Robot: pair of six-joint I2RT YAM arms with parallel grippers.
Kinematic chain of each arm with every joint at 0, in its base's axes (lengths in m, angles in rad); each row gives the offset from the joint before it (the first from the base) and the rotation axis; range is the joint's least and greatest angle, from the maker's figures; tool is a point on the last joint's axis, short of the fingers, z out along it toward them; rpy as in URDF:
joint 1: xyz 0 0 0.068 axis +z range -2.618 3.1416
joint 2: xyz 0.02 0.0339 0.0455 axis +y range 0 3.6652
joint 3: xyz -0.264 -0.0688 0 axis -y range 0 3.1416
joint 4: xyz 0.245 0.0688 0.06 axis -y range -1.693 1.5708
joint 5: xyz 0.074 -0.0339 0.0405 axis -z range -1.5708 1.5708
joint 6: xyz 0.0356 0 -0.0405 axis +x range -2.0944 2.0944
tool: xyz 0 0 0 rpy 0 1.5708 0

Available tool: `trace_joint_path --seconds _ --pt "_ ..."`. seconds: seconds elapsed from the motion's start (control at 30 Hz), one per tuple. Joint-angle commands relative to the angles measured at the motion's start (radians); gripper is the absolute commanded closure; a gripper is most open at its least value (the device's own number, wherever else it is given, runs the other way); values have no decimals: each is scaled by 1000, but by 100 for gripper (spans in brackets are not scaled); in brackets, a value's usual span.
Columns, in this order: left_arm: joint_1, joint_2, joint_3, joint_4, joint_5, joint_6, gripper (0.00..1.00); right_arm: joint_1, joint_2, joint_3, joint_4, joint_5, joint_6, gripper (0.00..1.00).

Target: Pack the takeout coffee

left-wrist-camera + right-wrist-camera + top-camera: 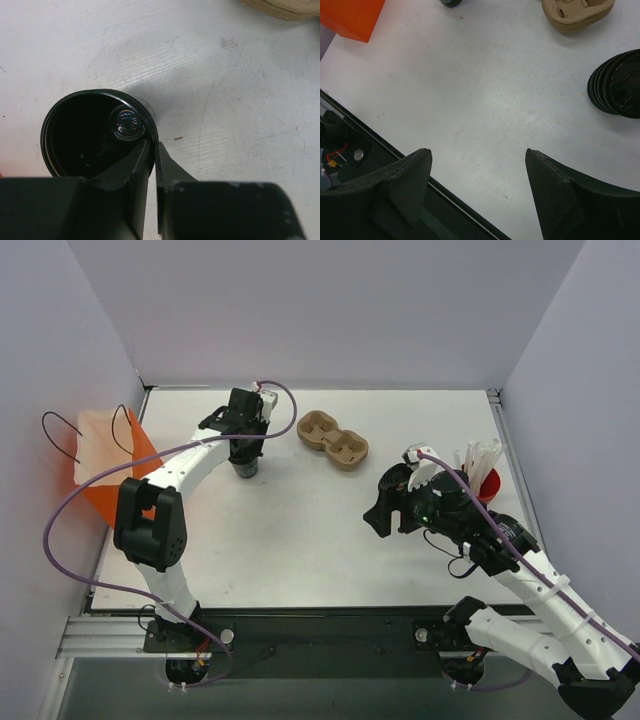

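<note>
A small black cup [80, 137] with no lid stands at the table's back left, its dark inside open to the left wrist view. My left gripper [154, 144] comes down on it from above [247, 455]. One finger sits inside the cup and the other outside, pinched together on the rim's right wall. No lidded takeout coffee shows in any view. My right gripper [477, 152] hangs open over bare table near the front edge, right of centre [385, 510], with nothing between its fingers.
An orange bag [110, 465] with black handles stands open at the left edge. A brown pulp cup carrier [333, 438] lies behind centre. A stack of black lids [617, 85] lies just behind my right gripper's fingers. A red cup of white utensils [482, 472] stands far right.
</note>
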Motion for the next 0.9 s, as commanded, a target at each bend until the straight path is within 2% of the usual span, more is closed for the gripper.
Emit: trace_joint_path --seconds 0.0,0.1,0.17,0.33,0.6,0.7,0.87 --pt "6 -8 50 33 13 21 84 8 -12 -6 5 25 -18 23" --pt "6 -8 51 29 9 21 91 8 -15 -7 5 26 -20 23" --pt "6 -9 57 21 1 23 92 9 -15 -9 5 28 -21 23" --pt "6 -11 68 6 -8 19 85 9 -15 -10 3 29 -21 23" --pt "6 -11 74 -5 17 24 90 9 -15 -21 3 35 -21 23" --pt "6 -8 79 -11 17 27 85 8 -18 -24 2 35 -23 23" --pt "6 -5 82 -17 38 27 85 9 -20 -24 2 38 -21 23"
